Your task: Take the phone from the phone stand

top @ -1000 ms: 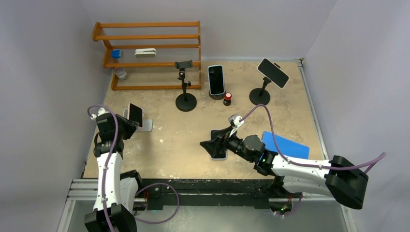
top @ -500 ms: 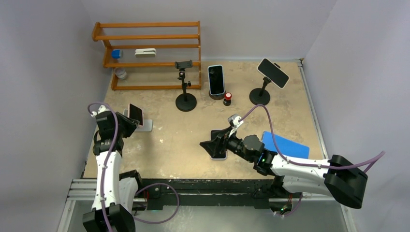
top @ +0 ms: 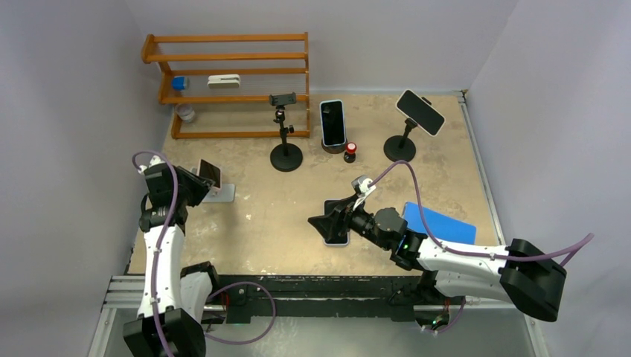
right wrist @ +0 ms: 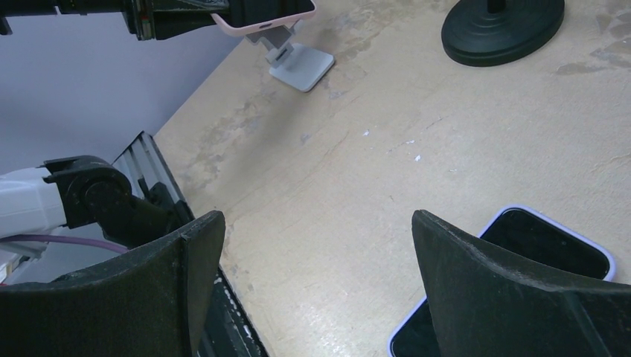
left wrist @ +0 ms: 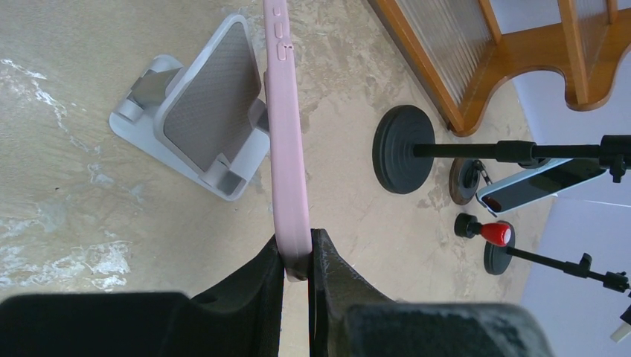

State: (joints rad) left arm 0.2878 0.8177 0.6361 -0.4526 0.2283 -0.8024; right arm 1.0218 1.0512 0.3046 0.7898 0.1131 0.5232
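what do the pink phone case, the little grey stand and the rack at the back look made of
Phone case: probably soft silicone, matte pink with rounded edges.
Stand: likely aluminium, pale silver sheen, darker matte face.
Rack: varnished wood, orange-brown with a slight gloss.

At the table's (top: 260, 216) left, pink-cased phone (left wrist: 286, 149) in left gripper (left wrist: 298, 251), just beside grey angled phone stand (left wrist: 201, 126), orange wooden rack (top: 227, 82) behind them, blue flat pad (top: 446, 223) at right.

Overhead camera looks down from afar — both close-in wrist cameras share the phone stand (left wrist: 201, 126).
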